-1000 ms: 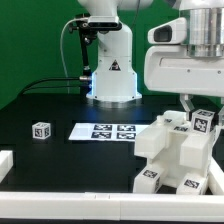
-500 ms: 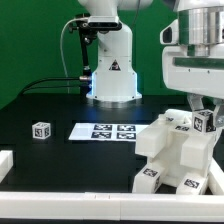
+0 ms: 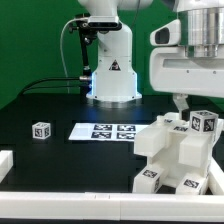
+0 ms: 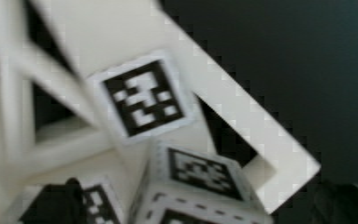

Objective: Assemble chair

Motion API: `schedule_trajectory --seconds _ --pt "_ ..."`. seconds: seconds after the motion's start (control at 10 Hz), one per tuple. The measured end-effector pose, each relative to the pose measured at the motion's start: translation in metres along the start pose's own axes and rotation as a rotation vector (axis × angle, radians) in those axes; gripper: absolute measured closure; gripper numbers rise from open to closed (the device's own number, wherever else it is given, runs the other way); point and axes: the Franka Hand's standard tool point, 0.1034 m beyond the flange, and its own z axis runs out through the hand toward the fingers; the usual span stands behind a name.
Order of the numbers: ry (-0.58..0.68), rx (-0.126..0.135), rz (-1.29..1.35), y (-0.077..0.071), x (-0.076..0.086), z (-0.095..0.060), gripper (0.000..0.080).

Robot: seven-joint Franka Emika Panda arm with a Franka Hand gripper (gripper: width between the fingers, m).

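Above the chair on the tabletop, the tool is held released. Nothing is grasped.

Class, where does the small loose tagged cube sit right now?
In the exterior view, the small tagged cube sits alone on the black table, on that view's left, with the marker board lying apart from it toward the view's right.

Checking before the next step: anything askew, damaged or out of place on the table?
Nothing damaged or spilled. Only oddity: a small white tagged plastic cube sits alone on the exterior view's left, far from the stacked matte white blocky chair parts.
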Motion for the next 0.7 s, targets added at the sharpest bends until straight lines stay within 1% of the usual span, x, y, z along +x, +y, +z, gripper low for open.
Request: schedule_trajectory --seconds 0.1,0.2,0.5,0.6,0.7 --pt "-0.001 -0.030 -0.125 -0.0009 -0.0041 0.0000 0.0152" --pt "0.004 -0.028 -0.166 -0.0010 -0.0027 -0.0001 0.0152" --pt "0.003 -0.031 -0.395 0.0006 -0.0006 -0.0006 0.0151" --pt "0.013 -0.049 -0.657 0.0015 0.0021 -0.0033 0.0151" --pt "0.014 -0.052 -0.756 0.0010 0.0024 -0.0031 0.0151"
